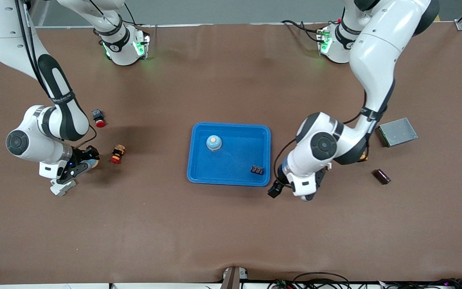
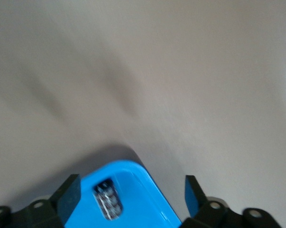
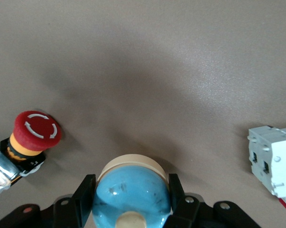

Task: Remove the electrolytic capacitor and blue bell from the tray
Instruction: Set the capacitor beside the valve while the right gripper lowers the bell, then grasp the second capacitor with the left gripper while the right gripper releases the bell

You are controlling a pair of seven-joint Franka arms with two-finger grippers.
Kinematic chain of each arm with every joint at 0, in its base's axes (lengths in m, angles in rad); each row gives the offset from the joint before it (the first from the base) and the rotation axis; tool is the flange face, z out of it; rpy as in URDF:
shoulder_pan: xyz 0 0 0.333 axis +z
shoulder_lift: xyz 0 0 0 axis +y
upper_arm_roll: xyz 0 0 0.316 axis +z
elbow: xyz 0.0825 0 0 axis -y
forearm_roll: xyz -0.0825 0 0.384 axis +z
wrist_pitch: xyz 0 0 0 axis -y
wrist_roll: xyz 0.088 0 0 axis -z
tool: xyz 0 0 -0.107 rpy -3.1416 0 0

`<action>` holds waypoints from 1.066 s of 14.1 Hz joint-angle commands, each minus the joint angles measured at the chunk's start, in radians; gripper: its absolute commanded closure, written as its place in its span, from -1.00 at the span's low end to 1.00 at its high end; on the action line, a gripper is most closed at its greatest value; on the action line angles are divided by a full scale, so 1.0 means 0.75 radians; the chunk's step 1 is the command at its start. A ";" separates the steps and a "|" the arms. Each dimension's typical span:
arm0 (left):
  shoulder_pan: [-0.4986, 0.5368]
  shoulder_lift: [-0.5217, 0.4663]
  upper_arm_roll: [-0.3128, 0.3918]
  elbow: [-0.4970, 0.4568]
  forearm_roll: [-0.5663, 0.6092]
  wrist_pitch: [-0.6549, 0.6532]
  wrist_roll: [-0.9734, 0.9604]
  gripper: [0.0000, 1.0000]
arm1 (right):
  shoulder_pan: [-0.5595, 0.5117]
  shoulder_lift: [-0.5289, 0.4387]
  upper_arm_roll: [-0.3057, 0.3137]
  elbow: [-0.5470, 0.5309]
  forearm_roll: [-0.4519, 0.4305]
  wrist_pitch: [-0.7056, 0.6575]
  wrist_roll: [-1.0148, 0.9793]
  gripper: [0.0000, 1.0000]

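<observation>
While my right claw (image 3: pixel 129 199) hung low over the table (image 1: pixel 231 233) at its own arm's end, its fingers (image 3: pixel 84 192) were clamped on a blue bell (image 3: pixel 132 194), a red button (image 3: pixel 30 137) just beside it. My left claw (image 2: pixel 132 192) gaped wide and empty over the tray (image 2: pixel 143 204) corner, a small black block lying in the tray under it. Another bell (image 1: pixel 213 142) sat in that tray.

Bell (image 1: pixel 213 142) and small black block in tray (image 1: pixel 199 172)
</observation>
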 commanded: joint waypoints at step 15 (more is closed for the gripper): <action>-0.197 0.115 0.067 -0.008 0.006 -0.021 -0.414 -0.14 | 0.014 -0.049 0.002 0.027 0.002 -0.063 0.018 -1.00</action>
